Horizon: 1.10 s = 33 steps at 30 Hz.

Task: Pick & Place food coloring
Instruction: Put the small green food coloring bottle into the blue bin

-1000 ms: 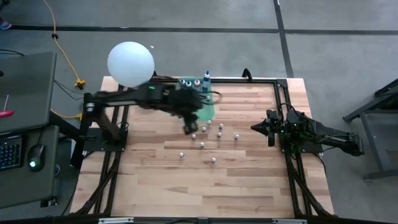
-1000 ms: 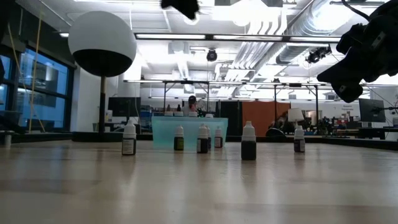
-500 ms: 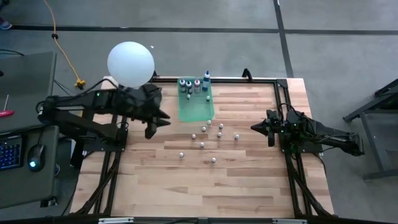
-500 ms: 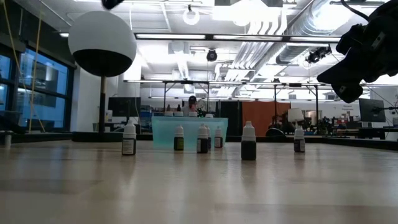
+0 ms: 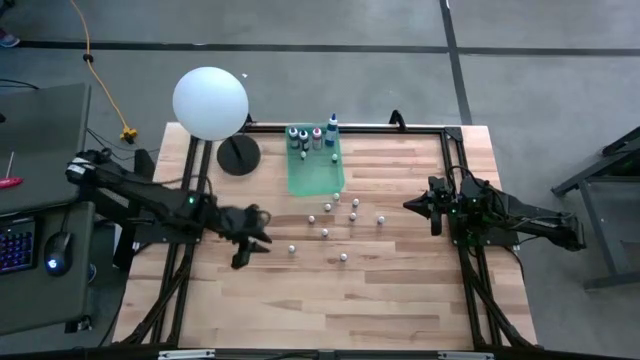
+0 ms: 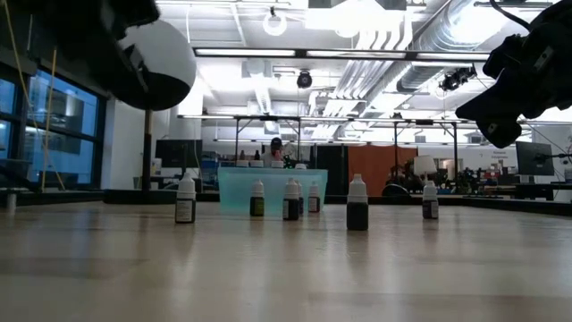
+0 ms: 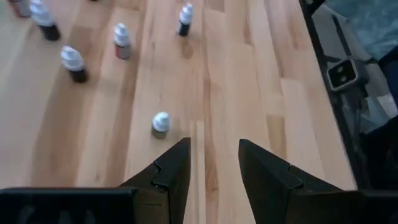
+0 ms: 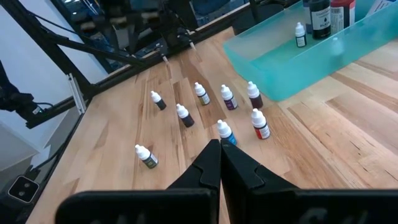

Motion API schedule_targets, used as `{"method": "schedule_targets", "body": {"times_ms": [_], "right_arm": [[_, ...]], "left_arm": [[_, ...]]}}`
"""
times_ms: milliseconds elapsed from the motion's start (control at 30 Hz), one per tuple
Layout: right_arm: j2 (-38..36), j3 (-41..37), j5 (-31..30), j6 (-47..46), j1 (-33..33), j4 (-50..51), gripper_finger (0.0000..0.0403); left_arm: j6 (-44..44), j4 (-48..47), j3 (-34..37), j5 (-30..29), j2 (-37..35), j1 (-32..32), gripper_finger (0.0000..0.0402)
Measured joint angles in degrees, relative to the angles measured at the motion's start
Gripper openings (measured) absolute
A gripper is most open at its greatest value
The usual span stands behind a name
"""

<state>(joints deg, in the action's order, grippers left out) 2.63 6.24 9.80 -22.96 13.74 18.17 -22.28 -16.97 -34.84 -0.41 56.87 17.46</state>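
The left hand (image 5: 243,250) is hovering half open and empty, near the closest bottle (image 7: 160,123) on the counter (image 5: 400,300). It should go forward and down around the cap, then squeeze gently.

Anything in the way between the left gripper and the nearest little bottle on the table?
No. In the left wrist view, only bare wood lies between the left gripper and the nearest bottle, which stands just ahead of the fingertips. The high view agrees.
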Motion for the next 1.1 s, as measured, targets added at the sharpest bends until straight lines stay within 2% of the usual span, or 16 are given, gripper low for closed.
{"method": "schedule_targets", "body": {"times_ms": [167, 300, 467, 667, 833, 1100], "right_arm": [[0.0, 0.0, 0.0, 0.0, 0.0, 0.0, 0.0], [0.0, 0.0, 0.0, 0.0, 0.0, 0.0, 0.0], [0.0, 0.0, 0.0, 0.0, 0.0, 0.0, 0.0], [0.0, 0.0, 0.0, 0.0, 0.0, 0.0, 0.0], [0.0, 0.0, 0.0, 0.0, 0.0, 0.0, 0.0], [0.0, 0.0, 0.0, 0.0, 0.0, 0.0, 0.0]], "left_arm": [[0.0, 13.5, 7.8, -7.9, 1.4, 5.4, 0.0133], [1.3, 13.8, 9.7, -16.5, 3.1, 6.7, 0.0133], [3.4, 15.6, 9.7, -17.1, 7.0, 6.6, 0.0133], [7.4, 21.4, 9.8, -13.9, 13.8, 6.6, 0.0133], [9.9, 21.7, 9.8, -17.1, 18.1, 6.6, 0.0133], [10.0, 30.9, 9.7, -21.1, 21.7, 6.5, 0.0133]]}}
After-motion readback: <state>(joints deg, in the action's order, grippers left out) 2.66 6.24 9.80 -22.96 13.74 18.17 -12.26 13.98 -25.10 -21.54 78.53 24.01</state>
